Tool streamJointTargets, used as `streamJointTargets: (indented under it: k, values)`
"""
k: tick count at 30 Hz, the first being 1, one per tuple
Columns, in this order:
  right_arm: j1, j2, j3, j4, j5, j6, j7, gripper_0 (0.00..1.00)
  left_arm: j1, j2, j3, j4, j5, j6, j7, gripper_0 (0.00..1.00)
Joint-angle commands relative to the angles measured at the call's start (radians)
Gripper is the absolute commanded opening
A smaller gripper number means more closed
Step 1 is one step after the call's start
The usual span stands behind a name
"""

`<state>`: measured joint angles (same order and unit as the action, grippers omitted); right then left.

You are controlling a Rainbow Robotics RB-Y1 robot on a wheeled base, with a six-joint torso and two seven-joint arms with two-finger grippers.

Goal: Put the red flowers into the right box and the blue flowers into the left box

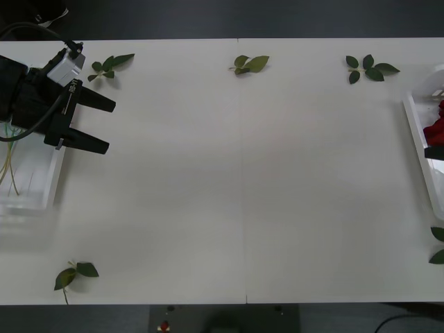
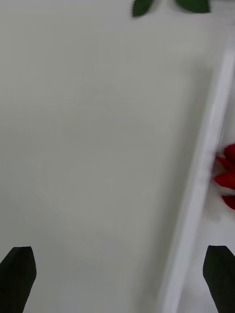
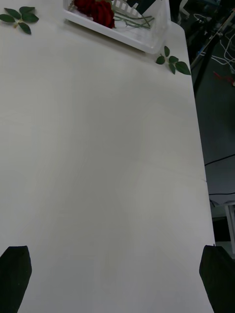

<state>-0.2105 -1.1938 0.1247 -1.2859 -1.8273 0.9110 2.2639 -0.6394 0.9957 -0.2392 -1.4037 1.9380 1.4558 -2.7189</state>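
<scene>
The red flowers (image 1: 436, 129) lie in the right box (image 1: 418, 132); my left pincer (image 1: 100, 125) hangs wide above the table beside the left box (image 1: 43, 187), my right pincer (image 2: 117, 279) wide too.

Overhead front cam; wrist cams tableward.
</scene>
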Motion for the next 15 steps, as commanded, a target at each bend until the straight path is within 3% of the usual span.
streamJointTargets:
  k: [1, 15]
  values:
    - [-0.021, 0.033, -0.030, -0.089, -0.082, 0.048, 0.055, 1.00, -0.026, 0.026, 0.017, -0.004, 0.004, 0.008, 0.014, 1.00]
    - [-0.033, 0.141, 0.015, -0.380, -0.293, 0.123, 0.220, 1.00, -0.026, 0.026, 0.017, -0.004, 0.004, 0.008, 0.014, 1.00]
